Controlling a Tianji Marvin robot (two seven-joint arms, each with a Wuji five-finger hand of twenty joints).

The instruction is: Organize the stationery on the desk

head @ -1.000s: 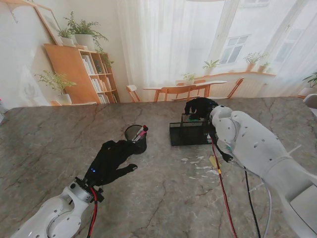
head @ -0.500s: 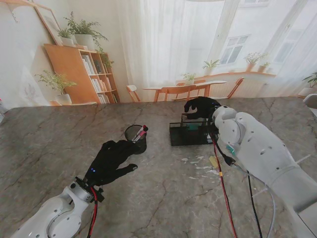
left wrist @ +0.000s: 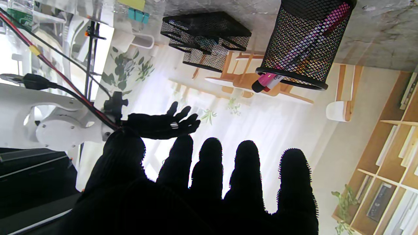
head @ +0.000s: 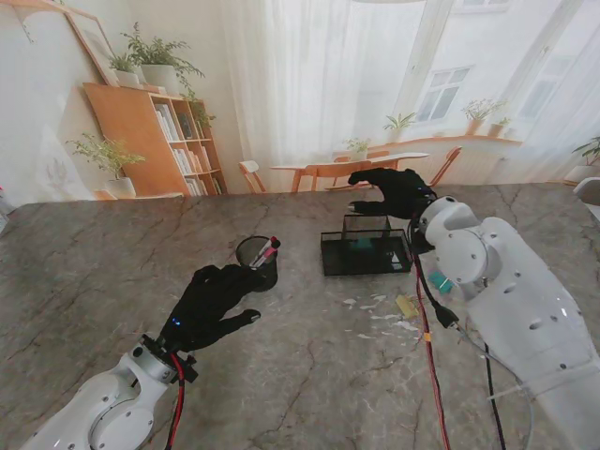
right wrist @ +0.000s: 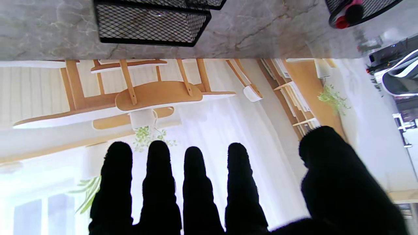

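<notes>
Your right hand [head: 392, 190] hangs over the far side of the black wire-mesh desk tray [head: 366, 251], fingers [right wrist: 158, 182] spread and holding nothing; it is raised clear of the tray's rim. Inside the tray you can see something green, too small to name. Just nearer to you and right of the tray, small pale scraps and a yellow sticky note [head: 406, 306] lie on the grey marble table [head: 94, 272]. To the left, your left hand [head: 211, 300] is held above the table near the black mesh pen cup [head: 257, 257], fingers loosely apart, empty. A pink marker [left wrist: 294, 55] leans inside that cup, its cap poking past the rim.
</notes>
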